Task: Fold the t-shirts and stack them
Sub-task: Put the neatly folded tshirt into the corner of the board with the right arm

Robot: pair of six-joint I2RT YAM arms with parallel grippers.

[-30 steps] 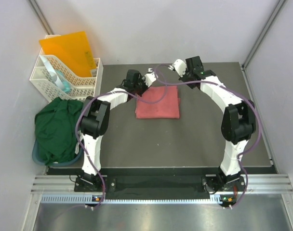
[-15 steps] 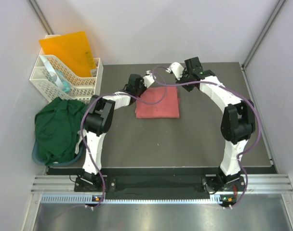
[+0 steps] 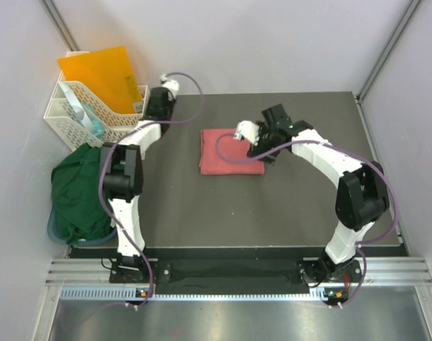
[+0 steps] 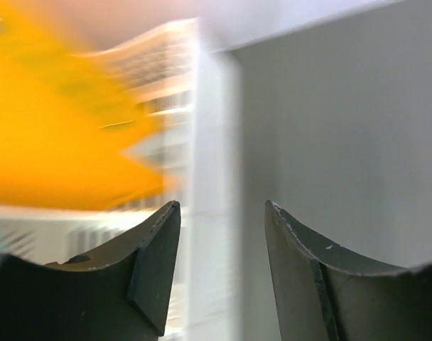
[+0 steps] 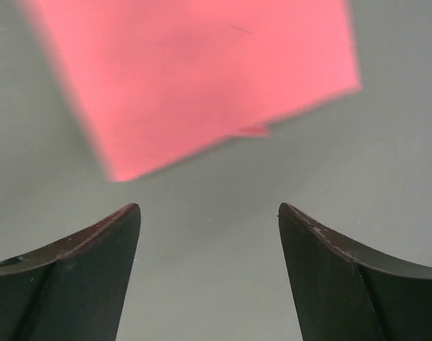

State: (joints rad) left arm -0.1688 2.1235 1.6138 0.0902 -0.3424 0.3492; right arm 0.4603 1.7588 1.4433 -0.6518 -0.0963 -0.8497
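Note:
The salmon-pink t-shirt (image 3: 230,153) lies folded into a flat rectangle on the dark table (image 3: 287,206), slightly left of centre. In the right wrist view its pink cloth (image 5: 195,78) fills the upper part, beyond the fingers. My right gripper (image 3: 244,132) (image 5: 209,209) hovers over the shirt's upper right part, open, with nothing between its fingers. The dark green t-shirt (image 3: 81,190) sits crumpled off the table's left edge. My left gripper (image 3: 168,84) (image 4: 222,207) is at the table's back left corner beside the basket, open and empty.
A white plastic basket (image 3: 95,117) (image 4: 202,142) holding an orange folder (image 3: 102,74) (image 4: 52,135) stands at the back left. A bluish tub rim (image 3: 55,231) shows under the green shirt. Grey walls close in on the left, back and right.
Both grippers have opened. The left arm swung left to the basket. The right gripper came nearer, over the shirt.

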